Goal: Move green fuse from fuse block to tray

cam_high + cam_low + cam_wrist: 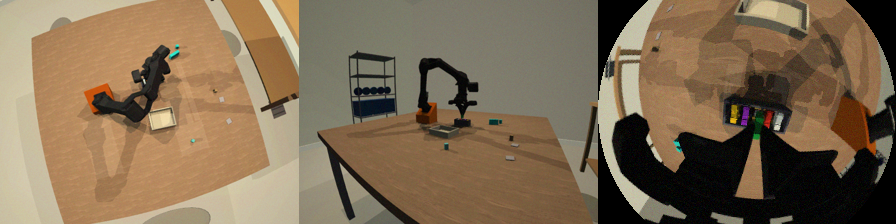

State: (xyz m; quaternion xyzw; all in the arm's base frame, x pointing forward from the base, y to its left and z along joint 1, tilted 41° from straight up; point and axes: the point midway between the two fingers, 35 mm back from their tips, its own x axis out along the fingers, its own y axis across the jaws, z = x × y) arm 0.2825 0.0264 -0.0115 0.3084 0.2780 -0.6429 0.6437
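My gripper [462, 115] [757, 127] is shut on the green fuse [462, 116] [758, 120]. The fuse stands upright just above the fuse block [462, 123] [773, 107], higher than the other fuses. Whether its lower end is fully out of its slot is hard to see. The yellow fuse [734, 114], purple fuse [745, 116], red fuse [768, 119] and white fuse [778, 121] sit in the block. The arm hides most of the block in the top view. The tray [168, 123] [439, 133] [773, 11] is empty.
The orange base block [91, 103] [423, 119] stands at the arm's foot. A teal block [174, 54] [493, 122] and a small teal piece [177, 46] lie beyond the fuse block. A teal cylinder [192, 140] [446, 146] stands past the tray.
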